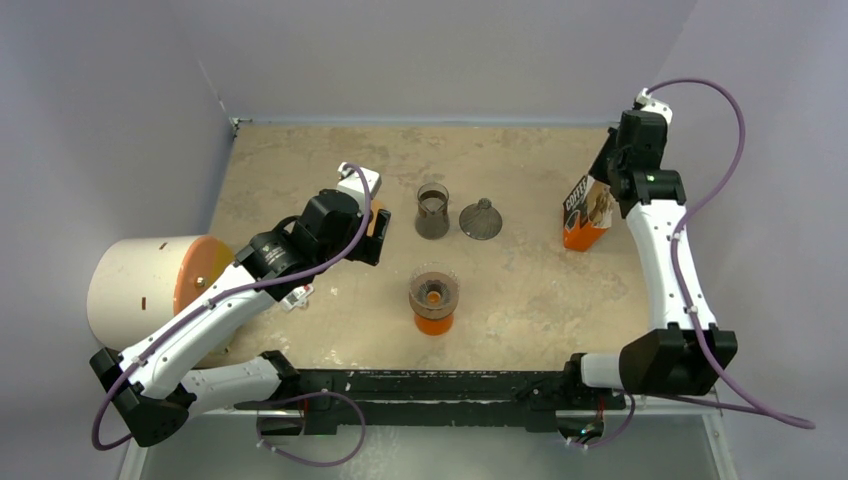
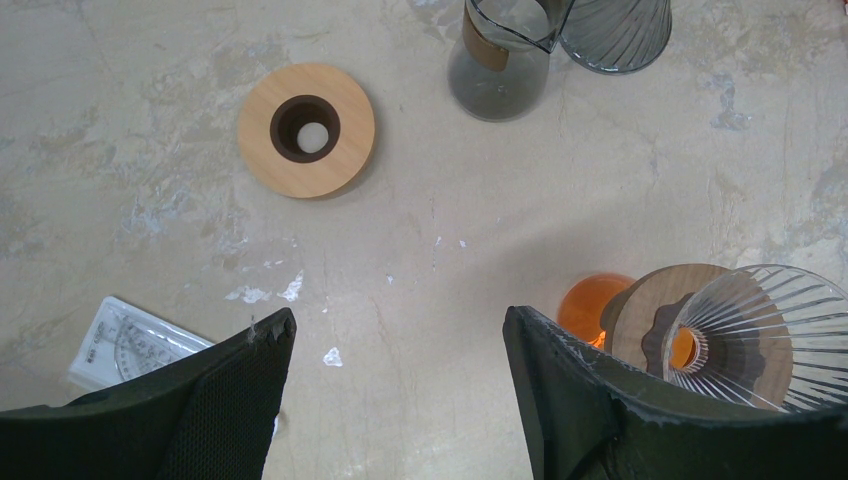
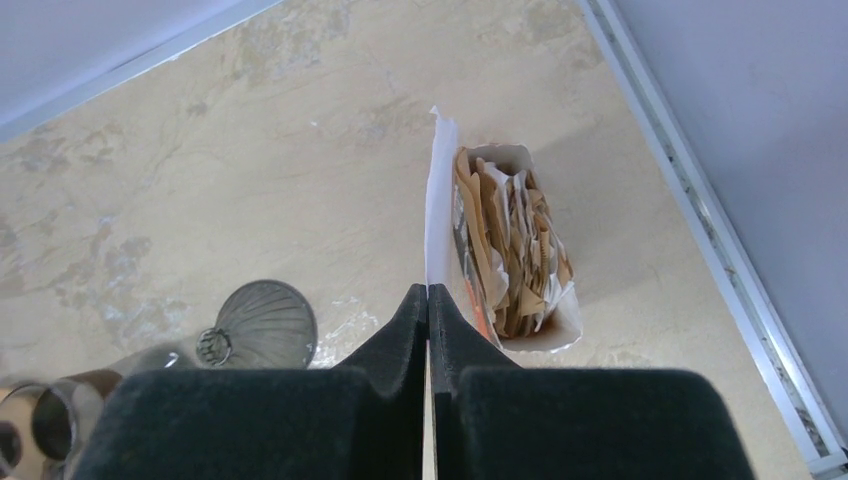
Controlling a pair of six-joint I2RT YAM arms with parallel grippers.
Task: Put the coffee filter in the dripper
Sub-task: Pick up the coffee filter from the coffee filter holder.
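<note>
Left gripper [image 2: 397, 320]: jaws stood wide apart and held nothing. It hovered over bare table [image 2: 120, 200], with the wooden ring ahead of it and the dripper to its right.
Wooden ring [image 2: 305, 130]: lay flat on the table. The pale table top showed through its centre hole.
Dripper [image 1: 433, 288]: a clear ribbed glass cone with a wood collar, seated upright on the orange glass vessel [image 1: 433, 322] near mid-table. I saw no paper in its mouth.
Coffee filter [image 3: 512, 235]: tan papers stood bunched on edge inside the open coffee packet [image 3: 441, 200], far right, well apart from the dripper.
Right gripper [image 3: 428, 300]: jaws were closed on a white paper filter. The filter's edge ran into the seam between the pads.
Handling: I judged a filter very light, thin and limp. It looked easy to crease or tear and likely to drag its neighbours out with it. I would keep the pinch gentle.
Hidden: I could not separate single filters in the packet by eye. The right fingers covered the packet's near corner. The left wrist view cropped the dripper's far side, and the dripper itself covered most of the orange vessel.
</note>
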